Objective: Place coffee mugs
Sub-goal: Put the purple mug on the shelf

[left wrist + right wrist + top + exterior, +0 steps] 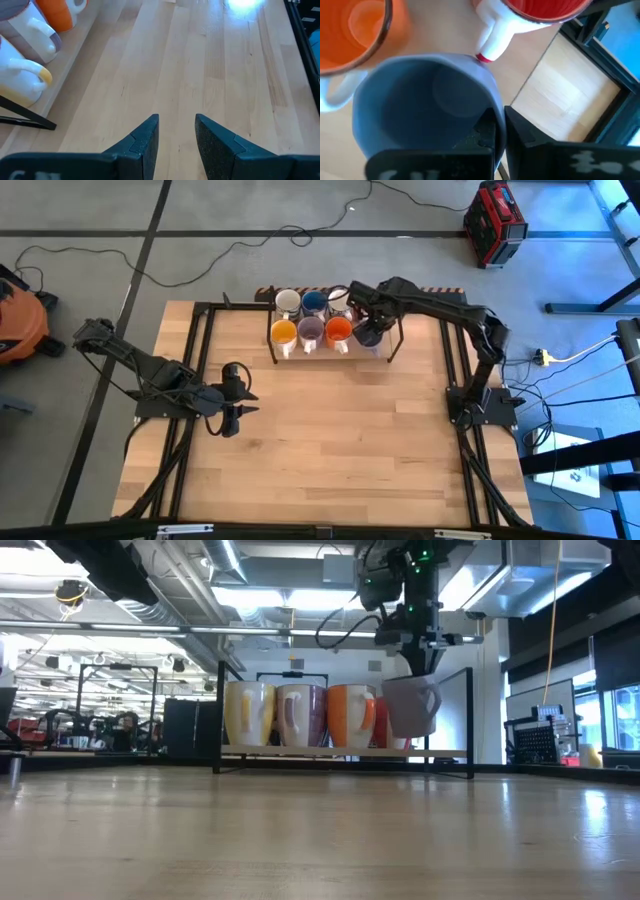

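The right gripper pinches the rim of the glossy grey-lavender mug, probably hanging just above the black wire rack beside the shiny orange mug, while the left gripper waits part-open, holding nothing.

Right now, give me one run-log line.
right gripper: shut on grey-lavender mug, above rack | left gripper: open, empty, over table

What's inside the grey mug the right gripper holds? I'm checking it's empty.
The grey mug looks empty, bare bottom showing; the right gripper pinching its rim hides a little.
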{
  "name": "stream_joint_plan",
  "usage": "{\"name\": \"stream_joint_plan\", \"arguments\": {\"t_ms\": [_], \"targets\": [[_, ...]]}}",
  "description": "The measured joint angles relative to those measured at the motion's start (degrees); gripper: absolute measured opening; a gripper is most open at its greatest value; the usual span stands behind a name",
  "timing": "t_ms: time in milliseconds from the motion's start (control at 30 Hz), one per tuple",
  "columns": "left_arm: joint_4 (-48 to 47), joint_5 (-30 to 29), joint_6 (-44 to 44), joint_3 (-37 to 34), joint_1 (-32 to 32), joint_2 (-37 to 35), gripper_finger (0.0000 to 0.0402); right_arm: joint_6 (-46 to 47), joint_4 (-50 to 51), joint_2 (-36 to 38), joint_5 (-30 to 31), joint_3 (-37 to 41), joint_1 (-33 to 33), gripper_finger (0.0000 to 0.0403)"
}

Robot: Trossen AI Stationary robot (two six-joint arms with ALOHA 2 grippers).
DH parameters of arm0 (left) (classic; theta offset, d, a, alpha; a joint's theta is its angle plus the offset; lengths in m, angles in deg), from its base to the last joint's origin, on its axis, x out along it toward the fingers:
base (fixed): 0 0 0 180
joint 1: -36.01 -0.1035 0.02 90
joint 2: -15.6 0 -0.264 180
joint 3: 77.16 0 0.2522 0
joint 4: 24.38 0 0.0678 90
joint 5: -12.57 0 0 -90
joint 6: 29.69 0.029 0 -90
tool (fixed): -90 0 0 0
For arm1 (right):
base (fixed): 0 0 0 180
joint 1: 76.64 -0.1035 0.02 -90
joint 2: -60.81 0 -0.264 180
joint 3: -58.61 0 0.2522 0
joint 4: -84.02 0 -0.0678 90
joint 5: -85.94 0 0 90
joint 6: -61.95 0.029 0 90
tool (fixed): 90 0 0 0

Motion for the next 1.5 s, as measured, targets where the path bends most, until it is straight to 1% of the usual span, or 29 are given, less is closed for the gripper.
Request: {"name": "stream_joint_plan", "arguments": {"t_ms": [200,300,433,667,1000,1100,1367,1500], "targets": [[0.3,-0.5,0.0,0.0,0.0,0.0,0.0121,-0.9,-2.5,-0.2,0.2,0.7,0.9,0.0002],[0.5,-2.0,0.0,0.0,0.0,0.0,0.0121,-1.2,-2.5,-0.1,-1.7,2.8,1.3,0.0002],[0.5,-3.2,0.0,0.0,0.0,0.0,0.0121,-1.3,-5.0,0.1,-3.1,5.3,1.3,0.0002],[0.7,-3.3,0.0,0.0,0.0,0.0,0.0121,-1.3,-7.8,0.2,-3.2,5.5,1.2,0.0006],[0.7,-3.6,0.0,0.0,0.0,0.0,0.0121,-1.7,-8.0,0.2,-2.4,5.6,1.2,0.0010],[0.8,-3.6,0.0,0.0,0.0,0.0,0.0121,-1.7,-7.9,0.2,-1.3,5.6,1.1,0.0024],[0.8,-3.5,0.0,0.0,0.0,0.0,0.0121,-1.4,-7.3,0.2,0.4,5.6,1.2,0.0106],[0.8,-3.5,0.0,0.0,0.0,0.0,0.0121,-1.4,-7.3,0.2,0.3,5.6,1.2,0.0133]]}}
